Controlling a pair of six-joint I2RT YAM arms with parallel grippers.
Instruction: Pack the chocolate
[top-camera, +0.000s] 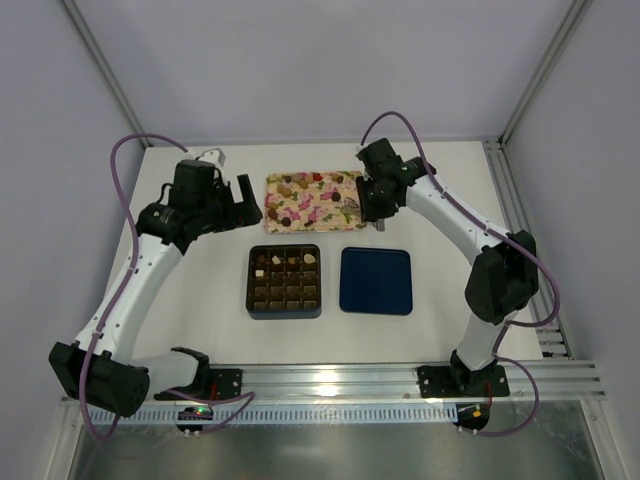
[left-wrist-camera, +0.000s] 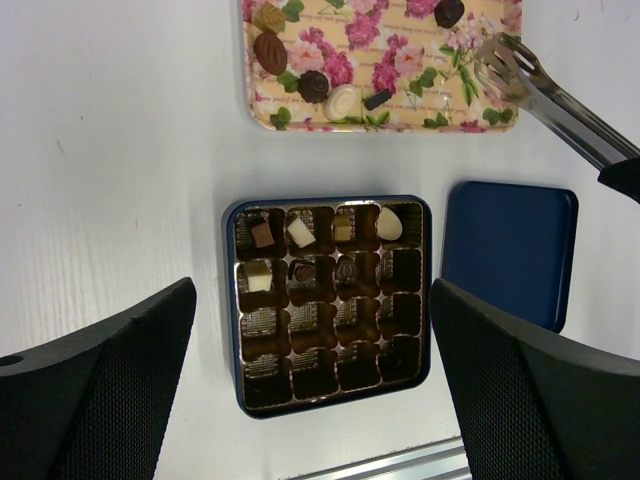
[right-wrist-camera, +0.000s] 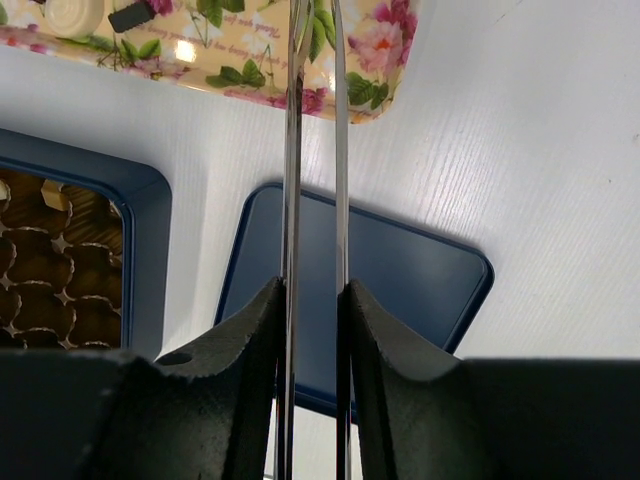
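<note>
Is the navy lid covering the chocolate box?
No, the navy lid lies flat beside the open chocolate box, apart from it.

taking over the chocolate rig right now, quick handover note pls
Left tool: open, empty, above the table left of the floral tray.
Right tool: shut on metal tongs, tips over the floral tray's right end, nothing seen between them.
Done: seven chocolates in the box; top row full, three in the second row.
Left: several loose chocolates on the tray, nine cells empty, navy lid lying off, right of the box.
</note>
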